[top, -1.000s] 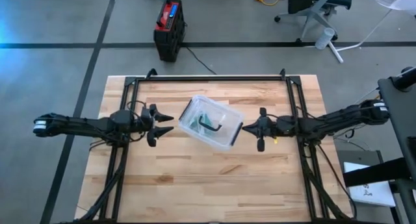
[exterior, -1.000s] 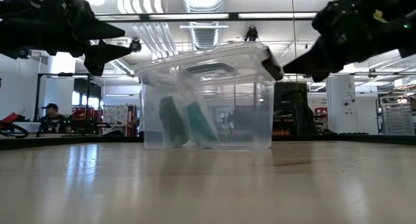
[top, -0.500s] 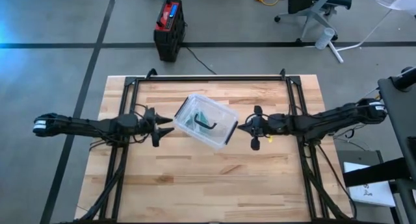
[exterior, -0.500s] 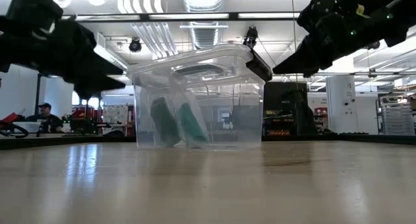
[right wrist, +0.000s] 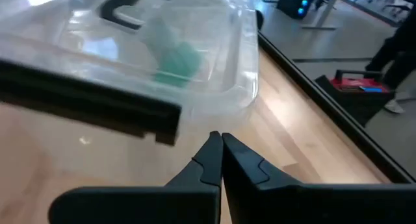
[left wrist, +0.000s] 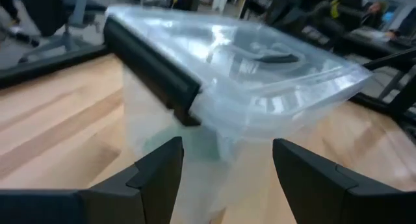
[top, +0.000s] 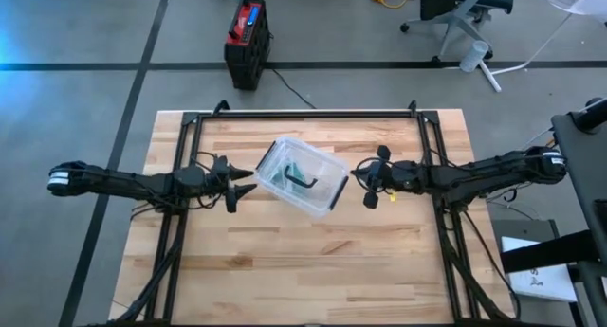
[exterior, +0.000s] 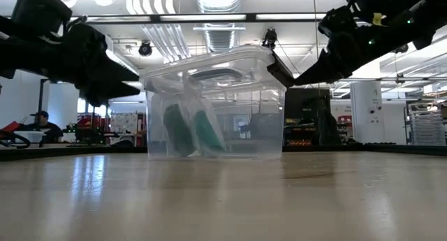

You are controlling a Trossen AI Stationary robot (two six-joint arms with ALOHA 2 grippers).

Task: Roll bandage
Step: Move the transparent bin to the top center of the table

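Left gripper (top: 248, 182): jaws apart, just beside the lidded box's (top: 302, 178) one end. Right gripper (top: 358, 175): jaws together, at its opposite black latch (right wrist: 91, 100). Box: clear plastic, rectangular, on the wooden worktop (top: 313, 270). Inside, between both grippers: green bandage rolls (exterior: 193, 132), upright.

I observe a light wooden plank table (top: 313, 261) with a black metal frame. One clear plastic lidded storage box (top: 302, 178) sits directly on it, between my left pincer (top: 245, 183) and right pincer (top: 358, 175).
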